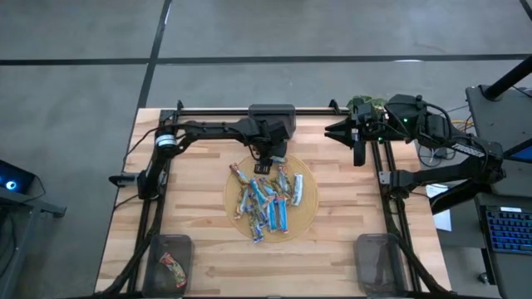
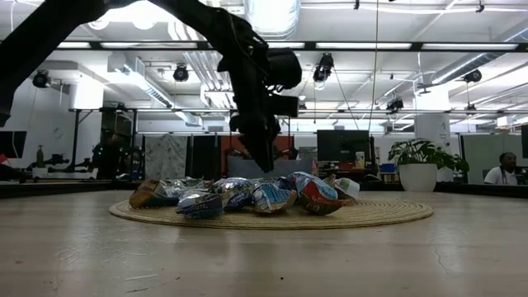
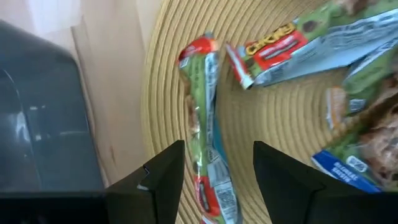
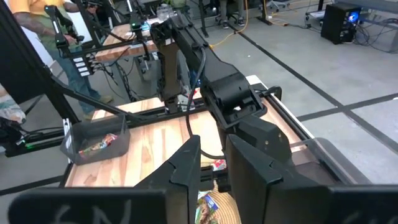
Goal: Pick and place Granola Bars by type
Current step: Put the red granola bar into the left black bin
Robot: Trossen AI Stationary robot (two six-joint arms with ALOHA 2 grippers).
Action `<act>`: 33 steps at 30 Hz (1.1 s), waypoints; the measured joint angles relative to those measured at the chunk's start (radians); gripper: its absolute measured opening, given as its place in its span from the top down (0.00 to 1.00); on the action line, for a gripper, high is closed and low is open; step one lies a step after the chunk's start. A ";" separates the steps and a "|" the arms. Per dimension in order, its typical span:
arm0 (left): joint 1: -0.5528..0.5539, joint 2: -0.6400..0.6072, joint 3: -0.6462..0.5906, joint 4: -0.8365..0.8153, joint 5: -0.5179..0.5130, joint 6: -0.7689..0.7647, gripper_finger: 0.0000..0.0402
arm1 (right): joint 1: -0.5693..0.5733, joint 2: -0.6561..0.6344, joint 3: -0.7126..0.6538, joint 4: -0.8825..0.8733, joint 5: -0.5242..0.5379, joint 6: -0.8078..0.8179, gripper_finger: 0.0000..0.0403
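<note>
From above, the shiny foil-wrapped granola bars [image 1: 268, 202] lay heaped on a round woven straw mat [image 1: 307, 208], the left gripper [image 1: 263, 166] at the pile's far edge, its tips too small to read. The left wrist view showed its fingers [image 3: 163, 174] spread, straddling one green-and-red bar [image 3: 204, 130] whose lower end was cut off. The right gripper [image 4: 213, 163] hung at the table's far right, fingers nearly together and empty, clear of the mat.

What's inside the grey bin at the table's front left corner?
The grey bin holds one red-orange granola bar, lying flat on its floor. Its dark walls may hide anything tucked against them.
</note>
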 joint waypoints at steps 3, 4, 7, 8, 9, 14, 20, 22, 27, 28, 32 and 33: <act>0.008 0.014 0.000 -0.004 0.001 -0.006 0.57 | 0.000 0.000 0.000 0.000 0.000 0.000 0.83; 0.009 0.019 0.000 -0.001 0.002 -0.006 0.57 | 0.000 0.000 0.000 0.000 0.000 0.000 0.83; 0.013 0.028 0.000 0.003 0.005 -0.006 0.57 | 0.000 0.000 0.000 0.000 0.000 0.000 0.83; 0.014 0.033 0.000 0.005 0.006 -0.006 0.57 | 0.000 0.000 0.000 0.000 0.000 0.000 0.83; 0.015 0.038 0.000 0.006 0.008 -0.006 0.57 | 0.000 0.000 0.000 0.000 0.000 0.000 0.83; 0.017 0.067 0.000 0.001 0.011 -0.008 0.57 | 0.000 0.000 0.000 0.000 0.000 -0.003 0.83; 0.017 0.092 0.000 -0.006 0.014 -0.029 0.62 | 0.000 0.000 0.000 0.000 0.000 -0.003 0.83; 0.017 0.092 0.000 -0.010 0.015 -0.032 0.66 | 0.000 0.000 0.000 0.000 0.000 -0.003 0.83; 0.019 0.090 0.000 -0.010 0.014 -0.032 0.80 | 0.000 0.000 0.000 0.000 0.002 -0.004 0.83; 0.021 0.090 0.000 -0.011 0.014 -0.033 0.83 | 0.000 0.000 0.000 0.000 0.002 -0.004 0.83; 0.021 0.090 0.000 -0.016 0.014 -0.035 0.91 | 0.000 0.000 0.000 0.000 0.002 -0.004 0.83; 0.021 0.090 0.000 -0.017 0.013 -0.035 0.93 | 0.000 0.000 0.000 0.000 0.002 -0.004 0.83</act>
